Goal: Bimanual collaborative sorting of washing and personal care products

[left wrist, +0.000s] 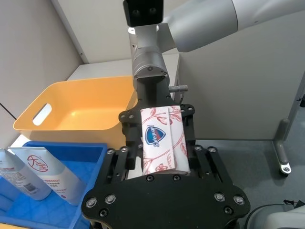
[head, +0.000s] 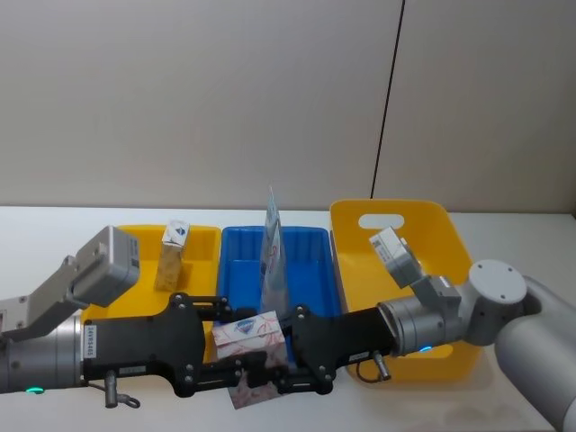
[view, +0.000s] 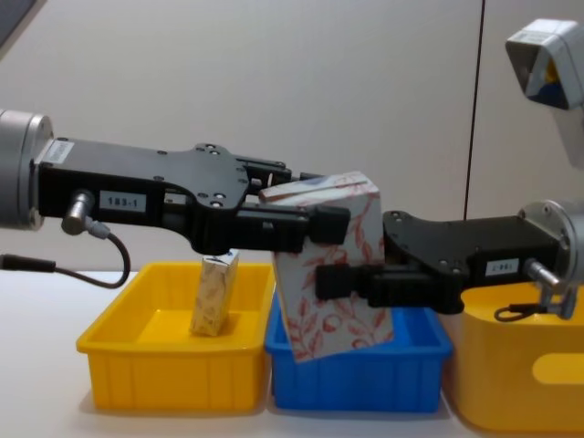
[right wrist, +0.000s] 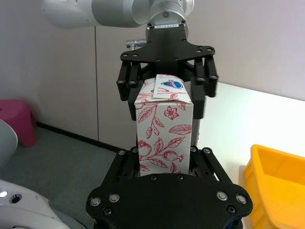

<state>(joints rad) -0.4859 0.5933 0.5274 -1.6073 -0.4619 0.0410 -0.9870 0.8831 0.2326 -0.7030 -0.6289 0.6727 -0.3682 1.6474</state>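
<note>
Left gripper and right gripper are both seen pinching one held carton, each from its own side, so a hand-over between the arms is judged to be under way. The held carton is kept in the air, tilted, in front of the blue bin and clear of the table. In the chest view its upper part is gripped by the left gripper and its lower part by the right.

Some sorting is judged done: a second carton is stood in the small yellow bin, and two squeeze tubes are propped upright in the blue bin. What can be seen of the large yellow bin holds nothing. The held carton has yet to be passed on and placed.

The held carton is a small white box, printed with red-pink leaves and flowers, with a blue mark on its folded top flap. Its edges look crisp and undented.
</note>
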